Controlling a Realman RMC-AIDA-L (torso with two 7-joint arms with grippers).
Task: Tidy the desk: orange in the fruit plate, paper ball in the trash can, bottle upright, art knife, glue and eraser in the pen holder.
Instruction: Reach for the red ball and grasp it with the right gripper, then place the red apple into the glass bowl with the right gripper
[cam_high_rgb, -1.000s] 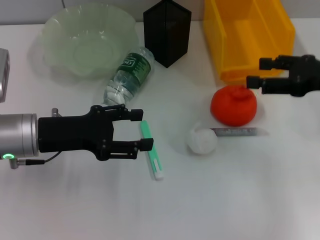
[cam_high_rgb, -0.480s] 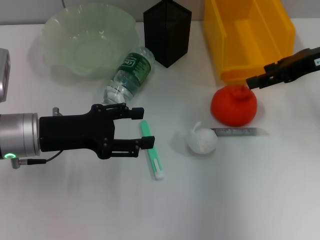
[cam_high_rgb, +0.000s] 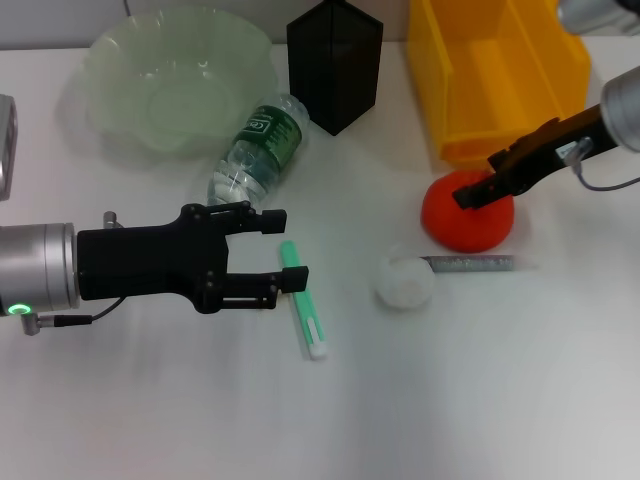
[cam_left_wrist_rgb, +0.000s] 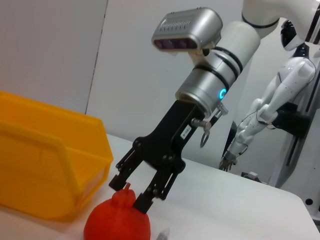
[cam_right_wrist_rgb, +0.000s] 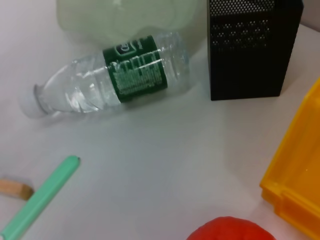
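— Red-orange fruit first. Where does the orange (cam_high_rgb: 467, 213) lie?

— On the white desk (cam_high_rgb: 480, 380), just in front of the yellow trash can (cam_high_rgb: 497, 75). The right gripper (cam_high_rgb: 478, 188) is at the lumpy top; the left wrist view shows its fingers parted, one on each side of the stalk bump, nothing clamped yet.

— How will it handle?

— In my judgement: moderate weight, a firm but yielding skin, round enough to roll if nudged off-centre. The bump is a poor purchase. A hold lower down, across the widest part of the body, looks safer than pinching the crown.

— Surroundings?

— A white paper ball (cam_high_rgb: 405, 281) sits near the fruit, touching or nearly touching a grey stick-shaped item (cam_high_rgb: 468, 264) beside it. The bottle (cam_high_rgb: 258, 150) lies on its side between the fruit plate (cam_high_rgb: 120, 60) and the black pen holder (cam_high_rgb: 336, 62), which stands upright. The plate holds nothing and is well apart from the fruit, so the carry crosses most of the desk.

— The other arm?

— The left gripper (cam_high_rgb: 277, 250) hovers above the desk with its fingers spread, empty, just beside a green stick (cam_high_rgb: 302, 299). The right wrist view shows a small tan eraser (cam_right_wrist_rgb: 14, 189) near that stick's end.

— Risk?

— The fruit rolling into the paper ball if the fingers close unevenly.
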